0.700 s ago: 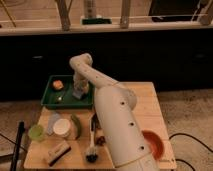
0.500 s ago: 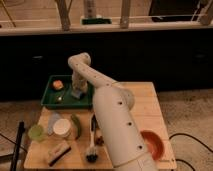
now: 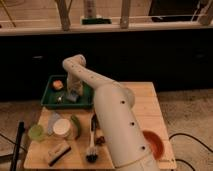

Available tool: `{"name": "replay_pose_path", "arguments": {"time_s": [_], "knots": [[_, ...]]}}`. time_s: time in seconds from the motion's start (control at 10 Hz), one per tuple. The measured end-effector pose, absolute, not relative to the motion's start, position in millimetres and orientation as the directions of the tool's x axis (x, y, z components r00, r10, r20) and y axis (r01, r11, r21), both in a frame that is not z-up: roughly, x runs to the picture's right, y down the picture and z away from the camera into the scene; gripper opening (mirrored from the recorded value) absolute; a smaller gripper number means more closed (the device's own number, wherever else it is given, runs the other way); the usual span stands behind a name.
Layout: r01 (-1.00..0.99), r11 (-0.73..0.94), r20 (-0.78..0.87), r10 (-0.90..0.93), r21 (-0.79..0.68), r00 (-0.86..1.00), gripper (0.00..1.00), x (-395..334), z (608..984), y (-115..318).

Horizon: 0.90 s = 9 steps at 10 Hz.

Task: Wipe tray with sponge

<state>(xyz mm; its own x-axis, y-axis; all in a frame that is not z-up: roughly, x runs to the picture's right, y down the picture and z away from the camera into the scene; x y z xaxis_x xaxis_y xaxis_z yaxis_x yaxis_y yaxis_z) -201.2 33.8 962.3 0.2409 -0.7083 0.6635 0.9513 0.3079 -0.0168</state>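
The gripper [image 3: 74, 90] is down inside the green tray [image 3: 46, 96], right on the sponge [image 3: 72, 97], but I can't tell if it's actually gripping it.

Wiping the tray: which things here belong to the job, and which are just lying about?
Job: tray, sponge inside it, gripper down in the tray at the sponge.
Lying about: orange lump in the tray, orange bowl, tan striped block, dark brush, green cup.
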Motion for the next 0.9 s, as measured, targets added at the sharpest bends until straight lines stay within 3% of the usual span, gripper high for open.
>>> {"name": "replay_pose_path", "arguments": {"time_s": [0.5, 0.9], "knots": [[0.949, 0.3, 0.662, -0.693, -0.092, 0.284, 0.0, -164, 963, 37], [0.933, 0.335, 0.622, -0.705, -0.133, 0.342, 0.0, -157, 986, 10]]}}
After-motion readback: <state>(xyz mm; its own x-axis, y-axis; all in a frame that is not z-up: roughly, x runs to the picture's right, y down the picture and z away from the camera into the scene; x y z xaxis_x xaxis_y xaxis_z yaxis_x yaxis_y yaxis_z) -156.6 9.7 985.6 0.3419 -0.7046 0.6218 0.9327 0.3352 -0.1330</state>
